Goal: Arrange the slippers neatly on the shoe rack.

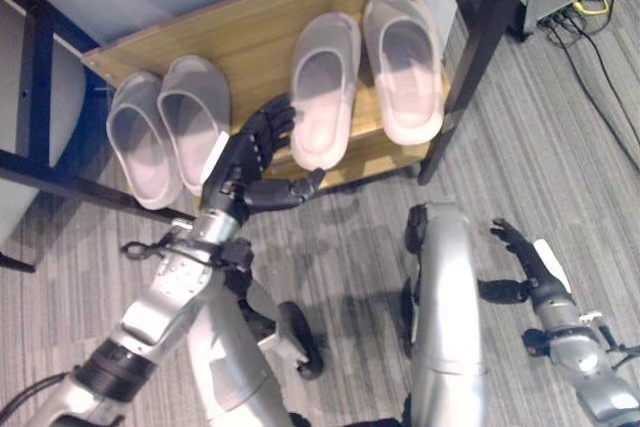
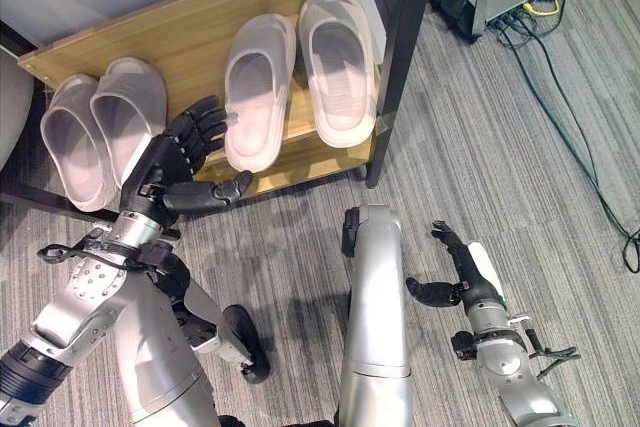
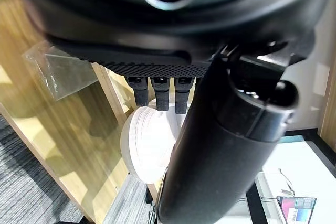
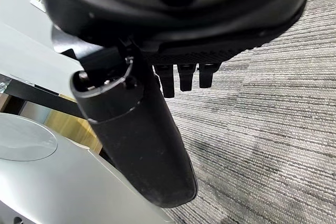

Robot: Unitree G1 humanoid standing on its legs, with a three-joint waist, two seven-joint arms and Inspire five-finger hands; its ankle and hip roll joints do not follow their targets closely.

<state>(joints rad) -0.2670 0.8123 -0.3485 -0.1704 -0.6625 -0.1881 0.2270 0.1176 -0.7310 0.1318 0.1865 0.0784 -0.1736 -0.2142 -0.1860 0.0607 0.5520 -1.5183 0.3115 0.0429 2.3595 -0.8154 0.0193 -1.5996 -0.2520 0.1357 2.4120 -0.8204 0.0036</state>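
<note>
- Left hand (image 1: 248,160): I see it raised before the rack (image 1: 250,37), fingers straight and spread, thumb out to the side, holding nothing. Its fingertips lie just beside the heel of the inner slipper of the right pair.
- Right hand (image 2: 462,262): I see it low over the carpet (image 2: 520,147), well apart from the rack, fingers loosely extended, empty.
- Left pair (image 1: 165,127): two pale slippers side by side, touching, toes toward the rack's back.
- Right pair (image 1: 365,72): two pale slippers side by side on the same wooden shelf, the outer one set a little further back.
- Black post (image 1: 485,42): stands at the rack's right end.
</note>
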